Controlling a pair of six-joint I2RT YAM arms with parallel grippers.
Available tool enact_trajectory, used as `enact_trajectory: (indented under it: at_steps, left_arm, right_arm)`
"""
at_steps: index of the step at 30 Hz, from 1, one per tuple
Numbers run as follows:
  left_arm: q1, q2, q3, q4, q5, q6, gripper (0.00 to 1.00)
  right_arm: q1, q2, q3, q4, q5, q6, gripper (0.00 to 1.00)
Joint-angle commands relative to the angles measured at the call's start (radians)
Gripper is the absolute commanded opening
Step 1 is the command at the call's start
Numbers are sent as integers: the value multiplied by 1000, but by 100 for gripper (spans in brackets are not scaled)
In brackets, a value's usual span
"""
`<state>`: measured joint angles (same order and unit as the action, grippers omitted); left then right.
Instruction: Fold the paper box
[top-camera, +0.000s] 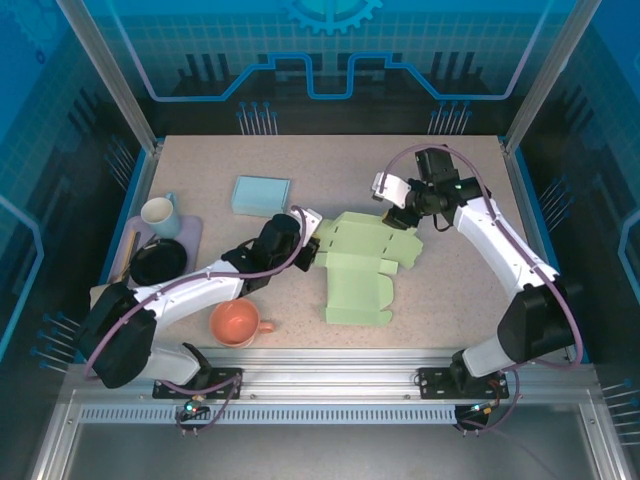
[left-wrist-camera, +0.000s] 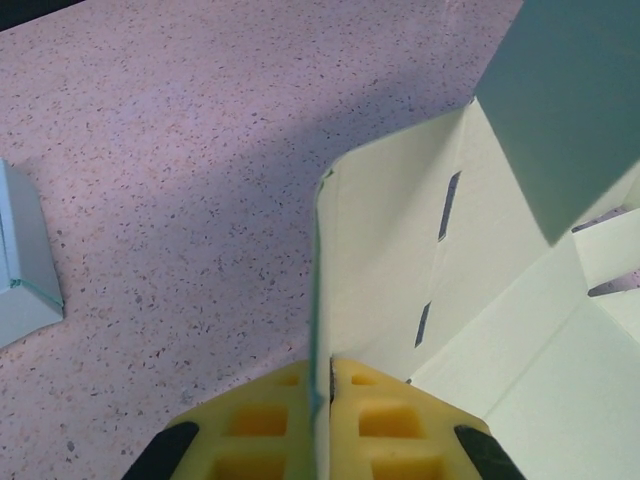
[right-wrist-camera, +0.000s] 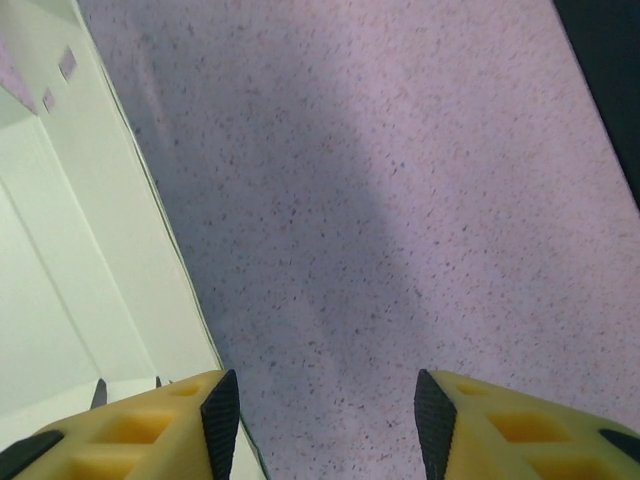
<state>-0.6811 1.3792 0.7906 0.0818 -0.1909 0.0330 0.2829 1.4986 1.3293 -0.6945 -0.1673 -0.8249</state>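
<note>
We see the pale green, die-cut paper box (top-camera: 358, 280) lying mostly flat in the middle of the speckled beige table (top-camera: 460, 300). At the box's left edge our left gripper (left-wrist-camera: 322, 398) pinches a raised flap tight between its yellow pads. At the box's far right edge our right gripper (right-wrist-camera: 328, 420) hangs spread, gripping nothing.

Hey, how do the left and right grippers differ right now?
The left gripper is shut, pinching a raised flap of the paper box; the right gripper is open, with bare table between its fingers. The left sits at the box's left edge, the right at its far right corner. Both have yellow fingers.
</note>
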Motion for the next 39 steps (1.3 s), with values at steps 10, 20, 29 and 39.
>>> enact_trajectory:
  at_steps: [10,20,29,39]
  left_arm:
    - [-8,-65,-17,47,-24,22,0]
    - [-9,-30,6,26,-53,24,0]
    - [-20,-21,11,26,-61,33,0]
    - [-23,-37,0,32,-80,30,0]
  right_arm:
    - [2,90,32,-132,-33,-97,44]
    - [-1,47,40,-133,-44,-87,38]
    - [0,14,35,-124,-75,-89,33]
    - [4,47,54,-158,-89,-101,12]
